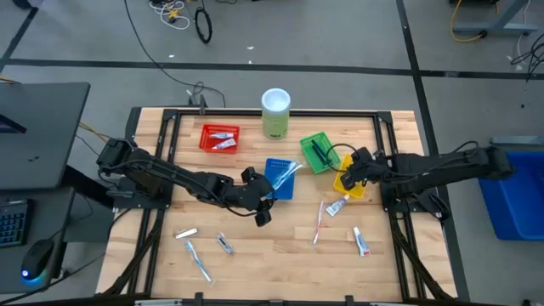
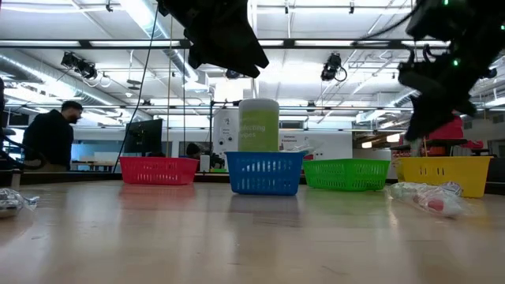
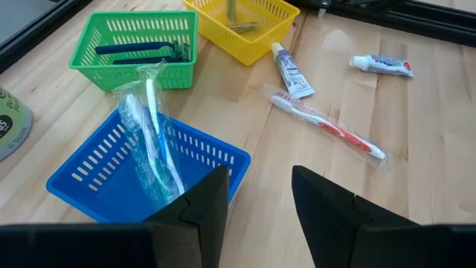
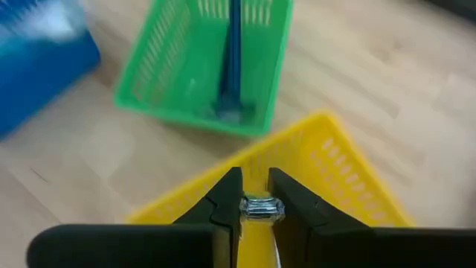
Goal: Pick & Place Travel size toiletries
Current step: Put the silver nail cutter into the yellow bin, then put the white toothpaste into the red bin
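Observation:
My right gripper (image 4: 257,195) hovers over the yellow basket (image 1: 350,184), shut on a small metal nail clipper. My left gripper (image 3: 256,197) is open above bare table beside the blue basket (image 3: 111,175), touching nothing. Two wrapped toothbrushes (image 3: 152,138) stand in the blue basket, leaning over its rim. Dark razors (image 3: 141,50) lie in the green basket (image 1: 319,151). White tubes (image 1: 337,206) (image 1: 361,241) and a red toothbrush (image 1: 319,223) lie flat on the table's right part. A sachet (image 1: 186,232) and a blue toothbrush (image 1: 198,261) lie at near left. My right gripper pinches the nail clipper's upper end (image 4: 260,209) between its two fingertips, coming from above and pointing down. The nail clipper is lifted clear over the yellow basket's inside (image 4: 327,171), and a thin strip of it hangs below the fingers.
A red basket (image 1: 219,138) holding small items and a tall pale-green canister (image 1: 275,112) stand at the far side. The table's black frame (image 1: 399,208) runs along both side edges. Bare wood lies in the near middle. A person (image 2: 49,136) is in the room behind.

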{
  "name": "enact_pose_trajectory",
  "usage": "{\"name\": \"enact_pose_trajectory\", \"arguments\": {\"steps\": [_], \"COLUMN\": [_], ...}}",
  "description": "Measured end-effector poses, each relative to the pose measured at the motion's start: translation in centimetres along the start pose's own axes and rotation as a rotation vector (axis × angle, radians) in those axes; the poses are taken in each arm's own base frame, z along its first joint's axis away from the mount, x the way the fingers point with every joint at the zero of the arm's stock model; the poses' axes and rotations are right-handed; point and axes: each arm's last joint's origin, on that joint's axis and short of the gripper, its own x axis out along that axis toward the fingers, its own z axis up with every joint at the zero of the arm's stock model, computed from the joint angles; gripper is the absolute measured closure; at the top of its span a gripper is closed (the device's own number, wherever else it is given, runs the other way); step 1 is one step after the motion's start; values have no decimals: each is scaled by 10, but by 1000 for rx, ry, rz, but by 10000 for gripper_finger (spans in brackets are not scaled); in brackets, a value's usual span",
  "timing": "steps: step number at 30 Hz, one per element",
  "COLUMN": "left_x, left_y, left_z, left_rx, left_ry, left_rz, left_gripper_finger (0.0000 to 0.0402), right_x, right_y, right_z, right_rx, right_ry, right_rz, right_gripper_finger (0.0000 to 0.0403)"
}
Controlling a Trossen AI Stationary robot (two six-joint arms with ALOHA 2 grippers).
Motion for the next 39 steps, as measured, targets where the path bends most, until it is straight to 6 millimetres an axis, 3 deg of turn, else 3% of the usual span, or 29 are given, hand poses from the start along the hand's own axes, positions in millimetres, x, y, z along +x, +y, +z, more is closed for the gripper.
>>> {"name": "enact_pose_trajectory", "arguments": {"steps": [5, 12, 25, 39], "left_x": [0, 0, -1, -2], "left_y": [0, 1, -1, -4], "left_z": [0, 1, -1, -3], "left_rx": [1, -2, 0, -12], "left_ry": [0, -12, -2, 22], "left_rz": [1, 27, 6, -36], "left_gripper_finger": [246, 246, 246, 246], "right_x": [18, 22, 24, -20], "right_y": [-2, 0, 2, 16], "right_z": [-14, -15, -18, 25], "right_rx": [21, 27, -61, -185], "right_ry": [60, 46, 115, 62], "right_rz": [-49, -61, -19, 33], "right_gripper_finger": [344, 339, 231, 180]}}
